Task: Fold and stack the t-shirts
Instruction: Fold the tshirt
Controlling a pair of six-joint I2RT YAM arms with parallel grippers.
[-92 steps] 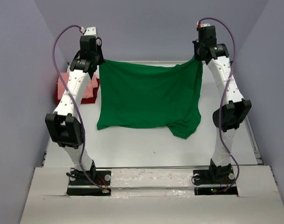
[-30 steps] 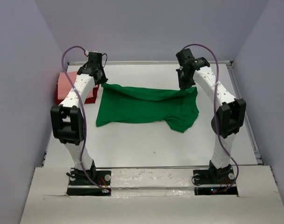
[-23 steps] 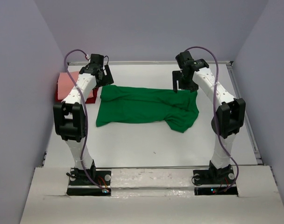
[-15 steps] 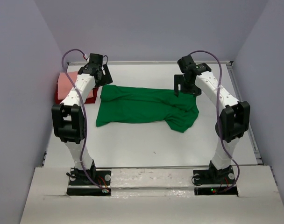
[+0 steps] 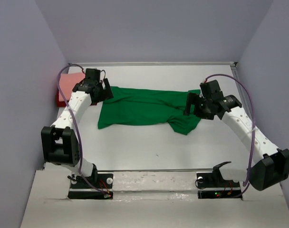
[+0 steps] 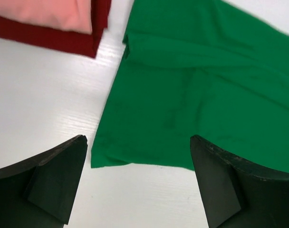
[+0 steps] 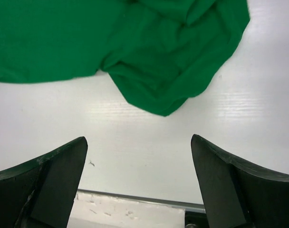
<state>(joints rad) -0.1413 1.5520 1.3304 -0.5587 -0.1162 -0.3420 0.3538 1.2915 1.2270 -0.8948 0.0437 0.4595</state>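
The green t-shirt (image 5: pixel 144 107) lies flat on the table, doubled over into a wide band, with a bunched sleeve (image 7: pixel 173 80) at its near right corner. The salmon pink t-shirt (image 5: pixel 68 80) rests folded on top of the dark red t-shirt (image 5: pixel 60 99) at the far left. My left gripper (image 5: pixel 104 90) hovers open over the green shirt's left end, with nothing between its fingers. My right gripper (image 5: pixel 192 104) hangs open above the shirt's right end, also holding nothing. The left wrist view shows the green cloth (image 6: pixel 197 95), pink shirt (image 6: pixel 44 12) and red shirt (image 6: pixel 63 40).
The white table (image 5: pixel 158 147) stretches bare in front of the green shirt. A raised rail (image 5: pixel 256 137) runs along the right edge. The table's near edge (image 7: pixel 135 197) shows low in the right wrist view. Purple walls close in on both sides.
Both grippers opened and let go of the green shirt, which now lies folded on the table. Both arms then drew back toward me, the right one moving farther.
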